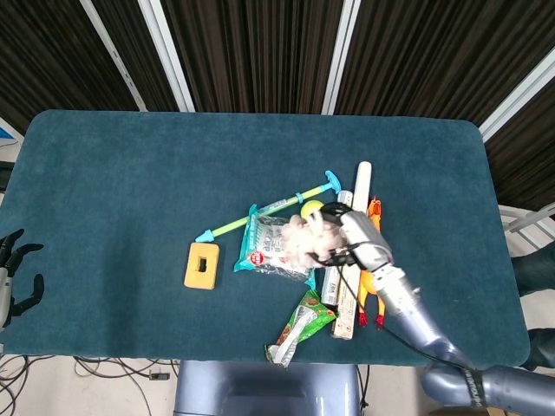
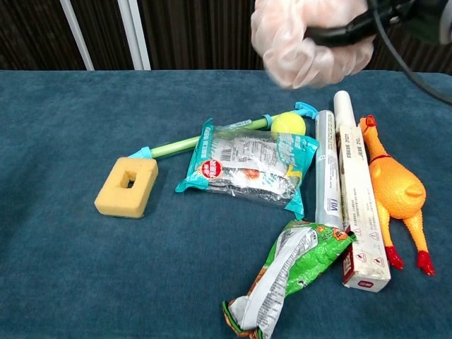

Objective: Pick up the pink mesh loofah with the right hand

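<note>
Pink mesh bunches in the right hand (image 1: 351, 236), which grips the loofah (image 2: 305, 44) well above the desk (image 1: 130, 173); from the head view it hangs over the teal snack bag (image 2: 247, 164). Below lie a yellow sponge (image 2: 127, 186), a green-handled brush (image 1: 260, 210), a yellow ball (image 2: 288, 123), a silver tube (image 2: 327, 169), a long white box (image 2: 360, 205), a rubber chicken (image 2: 397, 191) and a green wrapper (image 2: 286, 272), all close together. At the desk's left edge, the left hand (image 1: 13, 276) rests with fingers spread, holding nothing.
</note>
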`<state>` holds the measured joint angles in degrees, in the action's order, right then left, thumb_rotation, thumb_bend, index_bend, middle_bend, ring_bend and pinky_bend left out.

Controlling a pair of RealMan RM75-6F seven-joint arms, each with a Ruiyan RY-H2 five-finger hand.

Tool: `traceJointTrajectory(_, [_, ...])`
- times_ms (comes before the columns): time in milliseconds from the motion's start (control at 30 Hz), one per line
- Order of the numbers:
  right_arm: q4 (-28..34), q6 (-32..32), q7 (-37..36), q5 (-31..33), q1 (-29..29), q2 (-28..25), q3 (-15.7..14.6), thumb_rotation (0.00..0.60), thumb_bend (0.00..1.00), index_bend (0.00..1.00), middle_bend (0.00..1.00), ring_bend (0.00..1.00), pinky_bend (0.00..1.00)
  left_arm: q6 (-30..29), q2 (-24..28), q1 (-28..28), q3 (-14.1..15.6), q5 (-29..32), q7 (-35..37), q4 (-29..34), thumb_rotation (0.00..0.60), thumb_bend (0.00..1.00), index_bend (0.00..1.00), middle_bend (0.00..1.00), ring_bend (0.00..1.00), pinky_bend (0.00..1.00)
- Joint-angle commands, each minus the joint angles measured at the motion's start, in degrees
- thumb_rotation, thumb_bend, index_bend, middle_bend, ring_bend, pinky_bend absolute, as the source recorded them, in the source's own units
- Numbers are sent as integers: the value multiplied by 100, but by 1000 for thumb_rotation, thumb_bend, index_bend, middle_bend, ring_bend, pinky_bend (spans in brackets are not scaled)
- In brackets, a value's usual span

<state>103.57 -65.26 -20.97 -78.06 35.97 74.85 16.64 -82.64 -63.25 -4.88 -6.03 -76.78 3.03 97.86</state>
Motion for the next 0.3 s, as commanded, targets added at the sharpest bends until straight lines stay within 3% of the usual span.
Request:
traceJointTrajectory(33, [148, -270, -865, -383, -337, -548, 80, 600, 473, 519, 531, 582, 257, 7, 2, 2, 3, 8, -3, 0, 600, 510, 254, 43, 25, 0])
traceJointTrajectory(300, [109, -280, -873, -540, -341, -556, -45, 600, 470, 519, 525, 573, 252, -19, 8, 13, 0, 1, -20, 17, 600, 509, 254, 43, 25, 0])
